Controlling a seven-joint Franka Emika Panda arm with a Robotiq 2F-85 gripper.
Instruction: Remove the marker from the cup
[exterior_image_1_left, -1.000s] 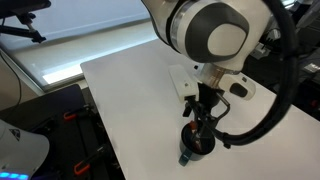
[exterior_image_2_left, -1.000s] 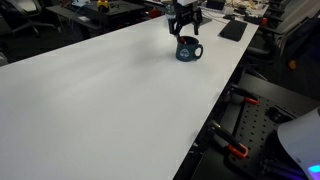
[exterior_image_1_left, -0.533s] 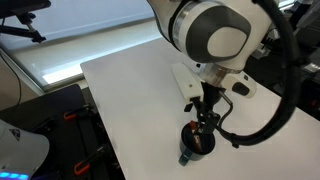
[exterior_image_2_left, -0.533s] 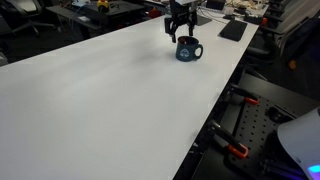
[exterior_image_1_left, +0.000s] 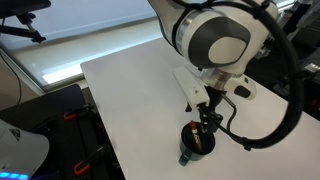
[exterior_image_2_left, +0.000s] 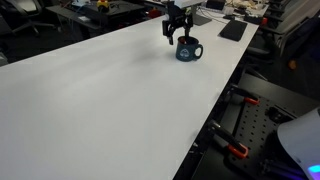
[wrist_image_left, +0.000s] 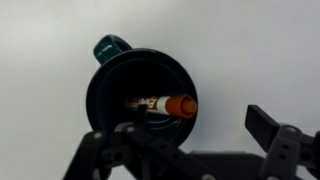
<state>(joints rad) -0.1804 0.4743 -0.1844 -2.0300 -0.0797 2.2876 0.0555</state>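
Note:
The cup (wrist_image_left: 108, 92) is a dark round mug with a stubby handle, seen from straight above in the wrist view. The marker (wrist_image_left: 165, 104) lies inside it, with a white body and a reddish-orange cap pointing right. The cup also shows in both exterior views (exterior_image_1_left: 193, 146) (exterior_image_2_left: 188, 50), near the table's edge. My gripper (wrist_image_left: 190, 135) (exterior_image_1_left: 206, 122) (exterior_image_2_left: 178, 28) hangs just above the cup. It is open and empty, with its fingers spread on either side of the cup's rim.
The white table (exterior_image_2_left: 110, 90) is wide. A flat black item (exterior_image_2_left: 232, 30) lies beyond the cup, and the white block (exterior_image_1_left: 188, 82) behind the gripper is part of my hand. Clamps and cables sit below the table's edge (exterior_image_2_left: 238, 120).
My gripper has come down slightly toward the cup and drifted a little sideways. The cup and the marker have not moved.

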